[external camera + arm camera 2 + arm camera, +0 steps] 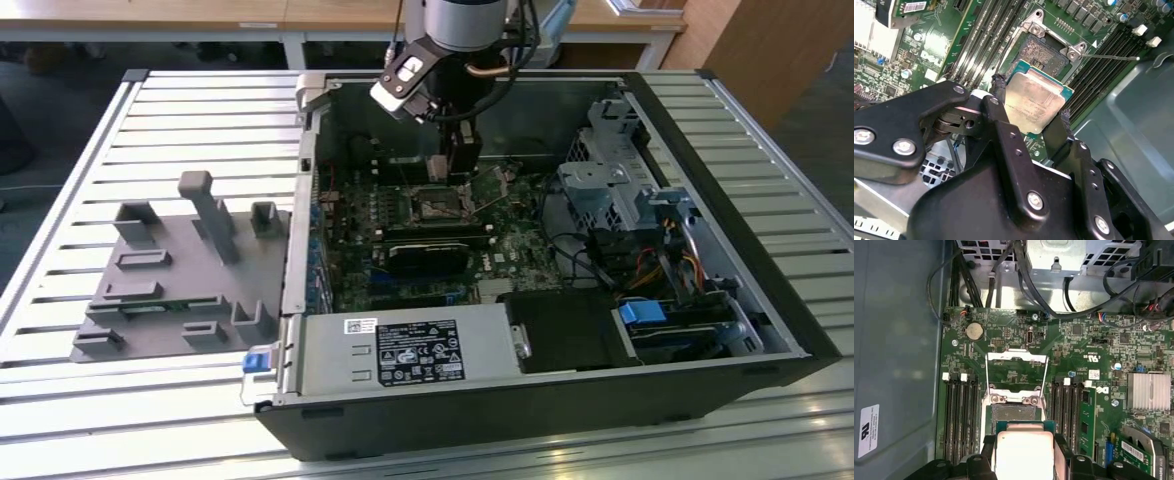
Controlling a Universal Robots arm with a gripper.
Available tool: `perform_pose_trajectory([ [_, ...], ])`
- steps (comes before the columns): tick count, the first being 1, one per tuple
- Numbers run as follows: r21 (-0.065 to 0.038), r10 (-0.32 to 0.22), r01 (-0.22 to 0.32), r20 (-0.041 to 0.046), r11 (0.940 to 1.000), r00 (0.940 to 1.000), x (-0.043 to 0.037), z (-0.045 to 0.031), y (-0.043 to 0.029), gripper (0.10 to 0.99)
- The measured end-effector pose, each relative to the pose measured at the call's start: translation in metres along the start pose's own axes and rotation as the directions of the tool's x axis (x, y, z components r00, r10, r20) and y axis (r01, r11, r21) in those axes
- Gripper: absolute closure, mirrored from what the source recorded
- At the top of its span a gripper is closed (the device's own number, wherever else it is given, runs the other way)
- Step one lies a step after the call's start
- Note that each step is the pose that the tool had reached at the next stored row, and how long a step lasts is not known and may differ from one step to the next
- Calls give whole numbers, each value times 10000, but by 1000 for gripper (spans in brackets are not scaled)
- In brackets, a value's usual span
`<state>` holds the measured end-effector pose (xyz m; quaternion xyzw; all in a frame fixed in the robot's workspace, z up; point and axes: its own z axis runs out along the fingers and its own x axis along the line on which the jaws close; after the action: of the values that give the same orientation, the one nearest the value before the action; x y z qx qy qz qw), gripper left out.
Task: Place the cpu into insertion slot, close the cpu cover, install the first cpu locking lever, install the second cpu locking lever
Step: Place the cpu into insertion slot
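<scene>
Gripper: narrowed onto the cpu, its fingers pressing two opposite edges. Metal top faces the wrist cameras; the chip lies flat between the fingers.

Cpu position: raised above the board, not seated. In both wrist views it covers the slot's near edge, while the dark centre of the slot lies exposed just beyond its far edge. Judged offset: the slot lies forward of and below the chip, the chip's edges roughly square to the socket frame.

Cover: swung back past the slot, lying open over the green board; socket unobstructed.

Memory slots flank the socket on both sides, apart from the fingers. A thin lever sticks out sideways from the socket's corner.
</scene>
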<state>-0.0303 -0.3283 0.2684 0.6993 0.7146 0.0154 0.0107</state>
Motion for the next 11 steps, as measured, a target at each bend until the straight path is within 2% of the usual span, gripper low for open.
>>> perform_pose_trajectory([
  [11,0,0,0,0,10000,10000,24,86,-3,545],
])
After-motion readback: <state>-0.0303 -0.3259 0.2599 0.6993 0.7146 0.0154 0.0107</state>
